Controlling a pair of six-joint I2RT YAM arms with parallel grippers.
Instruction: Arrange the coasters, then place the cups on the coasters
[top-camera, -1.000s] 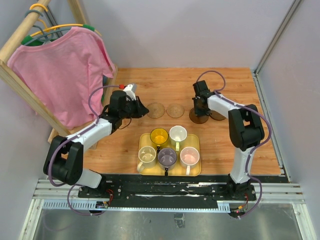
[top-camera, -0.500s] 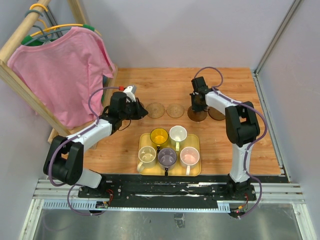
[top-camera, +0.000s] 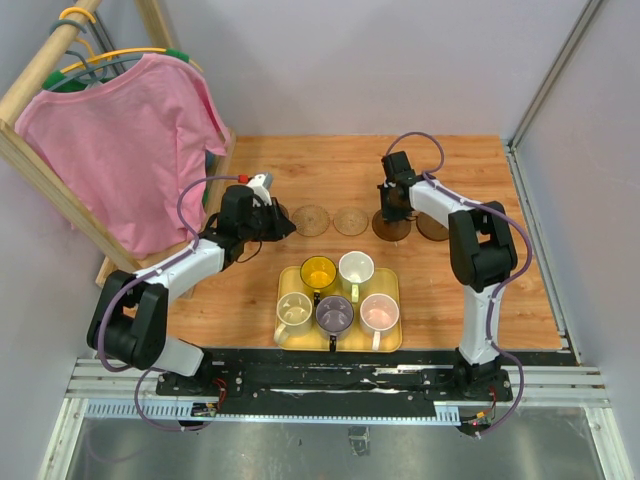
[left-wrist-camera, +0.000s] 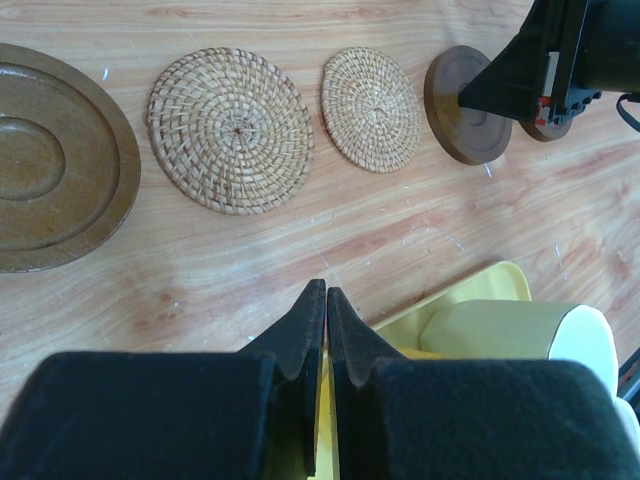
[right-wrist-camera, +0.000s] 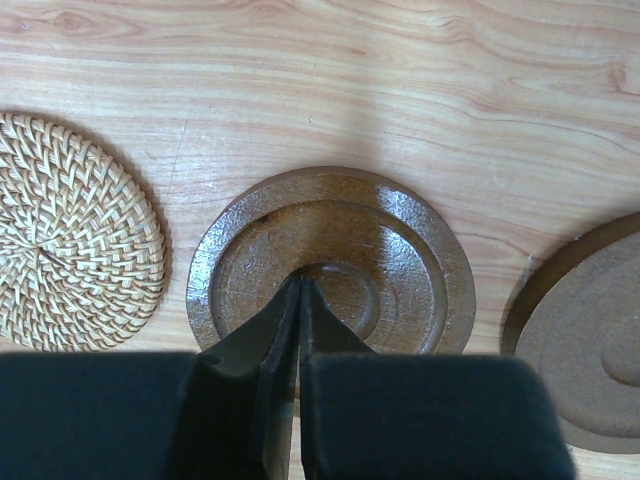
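Five coasters lie in a row on the wooden table. Two are tan woven ones (top-camera: 311, 219) (top-camera: 351, 221). Two dark brown ones (top-camera: 391, 229) (top-camera: 433, 228) sit to their right, and a third dark one (left-wrist-camera: 50, 170) is at the left end. My right gripper (top-camera: 392, 214) (right-wrist-camera: 300, 282) is shut, its tips pressing on the centre of the dark coaster (right-wrist-camera: 400, 250) and holding nothing. My left gripper (top-camera: 282, 222) (left-wrist-camera: 326, 290) is shut and empty, hovering over bare wood near the tray. Several cups stand on the yellow tray (top-camera: 392, 280): yellow (top-camera: 319, 272), white (top-camera: 356, 268), cream (top-camera: 294, 311), purple-grey (top-camera: 334, 314), pink (top-camera: 379, 313).
A wooden rack with a pink shirt (top-camera: 120, 150) stands at the left edge of the table. Grey walls close off the back and right. The tray's corner (left-wrist-camera: 480, 290) and a pale cup (left-wrist-camera: 520, 330) lie just right of my left fingertips.
My right gripper has slid the dark brown coaster under its tips a little left and away, closer to the tan coasters. The left arm has barely moved.
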